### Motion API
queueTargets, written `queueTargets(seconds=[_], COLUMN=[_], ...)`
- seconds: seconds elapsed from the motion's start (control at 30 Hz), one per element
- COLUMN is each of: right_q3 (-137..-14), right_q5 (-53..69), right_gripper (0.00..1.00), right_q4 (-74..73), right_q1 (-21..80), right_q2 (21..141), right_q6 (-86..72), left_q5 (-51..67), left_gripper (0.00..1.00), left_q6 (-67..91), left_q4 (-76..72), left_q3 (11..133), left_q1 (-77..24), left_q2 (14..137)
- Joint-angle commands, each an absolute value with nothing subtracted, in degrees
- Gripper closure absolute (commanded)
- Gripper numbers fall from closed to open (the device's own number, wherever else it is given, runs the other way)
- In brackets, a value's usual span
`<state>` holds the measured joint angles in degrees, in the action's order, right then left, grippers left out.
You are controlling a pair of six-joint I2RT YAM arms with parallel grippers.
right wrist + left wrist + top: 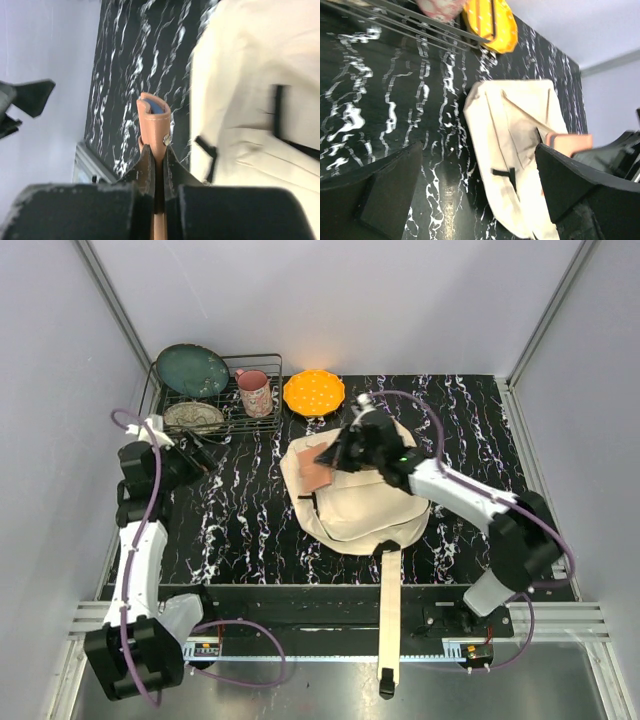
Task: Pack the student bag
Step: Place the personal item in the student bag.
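Right pincer point(156, 155), clamped tight on a tan case point(152, 125), holds it edge-on above the ten-o'clock corner of the bag point(365, 505), likely to slip it inside. That bag lies mid-way across the bench point(240, 530); left pincer point(198, 458), gaping and empty, hangs at nine o'clock, clear of it.

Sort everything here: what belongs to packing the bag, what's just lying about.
Job:
cream canvas backpack
tan flat case with blue insert

Lying about:
black wire dish rack
teal round plate
pink patterned mug
grey patterned bowl
orange dotted dish
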<state>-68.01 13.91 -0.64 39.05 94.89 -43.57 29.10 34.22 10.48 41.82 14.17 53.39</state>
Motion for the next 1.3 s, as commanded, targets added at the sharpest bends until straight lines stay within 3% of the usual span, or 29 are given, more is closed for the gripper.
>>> queueTargets(seconds=[0.0, 0.2, 0.6, 0.9, 1.27], right_q3=[-62.24, -59.24, -53.53, -50.19, -49.66], right_q5=[10.2, 2.29, -2.46, -2.29, -1.41], right_gripper=[1.0, 1.0, 1.0, 1.0, 1.0], right_q4=[-4.65, -13.26, -22.4, -26.01, -26.72], right_q1=[32.1, 23.21, 14.94, 10.55, 10.02], right_q2=[83.16, 74.19, 67.68, 61.09, 59.68], right_q6=[-42.1, -41.75, -44.38, -43.6, -43.33], left_q5=[27.89, 21.0, 14.24, 10.11, 8.88], left_gripper=[0.01, 0.01, 0.01, 0.01, 0.02], left_q6=[25.87, 20.13, -1.64, -19.58, -24.34], left_q4=[10.19, 11.86, 28.65, 30.06, 28.21], left_q3=[48.93, 59.3, 94.54, 101.25, 101.6], left_q1=[4.36, -12.72, -30.83, -37.78, -41.74], left_q2=[56.68, 68.8, 101.5, 110.65, 112.94])
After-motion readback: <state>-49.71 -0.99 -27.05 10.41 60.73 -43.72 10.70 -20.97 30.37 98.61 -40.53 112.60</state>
